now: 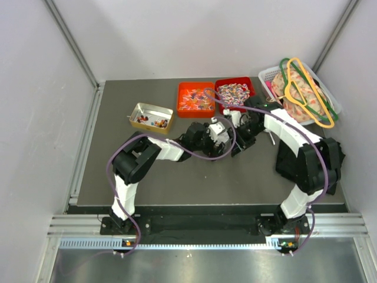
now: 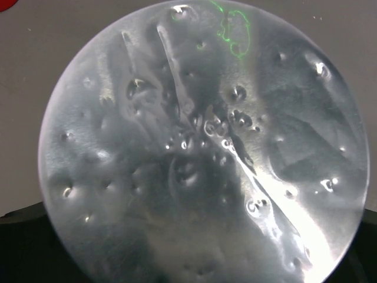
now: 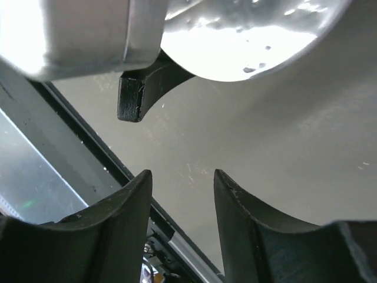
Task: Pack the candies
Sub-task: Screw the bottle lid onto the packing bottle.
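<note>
Red tray [image 1: 235, 79], candies [image 1: 234, 93] inside, beyond parted right fingers [image 3: 118, 224]

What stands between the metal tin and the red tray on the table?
The orange tray stands between the metal tin and the red tray, as the top external view shows.

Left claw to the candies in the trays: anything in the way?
Yes. A dented metal disc fills the left wrist view, so it sits right in front of the left claw. The right claw, open, is close beside it. The candies lie beyond both, in the trays further back.
</note>
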Controlling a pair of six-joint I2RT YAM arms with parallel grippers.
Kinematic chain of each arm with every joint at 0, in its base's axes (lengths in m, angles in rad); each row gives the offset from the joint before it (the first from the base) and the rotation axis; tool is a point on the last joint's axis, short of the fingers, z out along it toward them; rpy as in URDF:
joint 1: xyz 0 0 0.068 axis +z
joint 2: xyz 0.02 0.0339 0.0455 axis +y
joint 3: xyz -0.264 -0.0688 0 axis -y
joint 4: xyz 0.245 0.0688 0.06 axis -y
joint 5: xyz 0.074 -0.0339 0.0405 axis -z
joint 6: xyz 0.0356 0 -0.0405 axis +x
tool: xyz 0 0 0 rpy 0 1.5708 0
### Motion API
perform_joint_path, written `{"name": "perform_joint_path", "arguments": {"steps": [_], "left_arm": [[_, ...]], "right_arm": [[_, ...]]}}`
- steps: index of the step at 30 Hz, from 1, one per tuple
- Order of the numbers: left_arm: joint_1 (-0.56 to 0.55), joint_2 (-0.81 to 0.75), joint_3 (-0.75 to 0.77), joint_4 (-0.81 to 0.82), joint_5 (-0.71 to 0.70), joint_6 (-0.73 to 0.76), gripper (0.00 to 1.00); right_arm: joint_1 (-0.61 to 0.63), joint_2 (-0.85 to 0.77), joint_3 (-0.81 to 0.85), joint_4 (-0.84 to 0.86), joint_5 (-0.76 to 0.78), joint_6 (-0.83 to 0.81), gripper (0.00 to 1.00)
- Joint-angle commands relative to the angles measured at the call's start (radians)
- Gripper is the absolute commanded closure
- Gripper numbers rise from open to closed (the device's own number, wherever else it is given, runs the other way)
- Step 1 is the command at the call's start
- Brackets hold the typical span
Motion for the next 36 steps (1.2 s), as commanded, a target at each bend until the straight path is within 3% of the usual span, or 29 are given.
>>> {"name": "perform_joint_path", "arguments": {"steps": [1, 7, 11, 16, 26, 32, 36], "left_arm": [[0.002, 0.027, -0.013, -0.016, -0.034, -0.018, 0.01], [0.002, 0.001, -0.045, 0.010, 0.051, 0.026, 0.01], [0.002, -0.020, -0.054, 0.000, 0.106, 0.067, 0.01], [0.009, -0.048, -0.040, -0.071, 0.239, 0.142, 0.01], [0.101, -0.049, 0.023, -0.194, 0.571, 0.192, 0.01], [0.172, -0.062, -0.029, -0.143, 0.732, 0.178, 0.01], [0.192, -0.085, -0.089, -0.039, 0.764, 0.163, 0.01]], "right_arm": [[-0.028, -0.024, 0.103, 0.007, 0.015, 0.010, 0.54], [-0.074, 0.020, 0.129, 0.062, -0.015, 0.062, 0.51], [-0.083, 0.051, 0.148, 0.079, -0.014, 0.050, 0.37], [-0.081, 0.073, 0.217, 0.070, -0.043, 0.063, 0.30], [-0.081, 0.047, 0.281, -0.003, 0.011, -0.160, 0.13], [-0.081, 0.008, 0.225, 0.046, 0.026, -0.228, 0.10], [-0.075, -0.028, 0.211, 0.066, 0.006, -0.239, 0.07]]}}
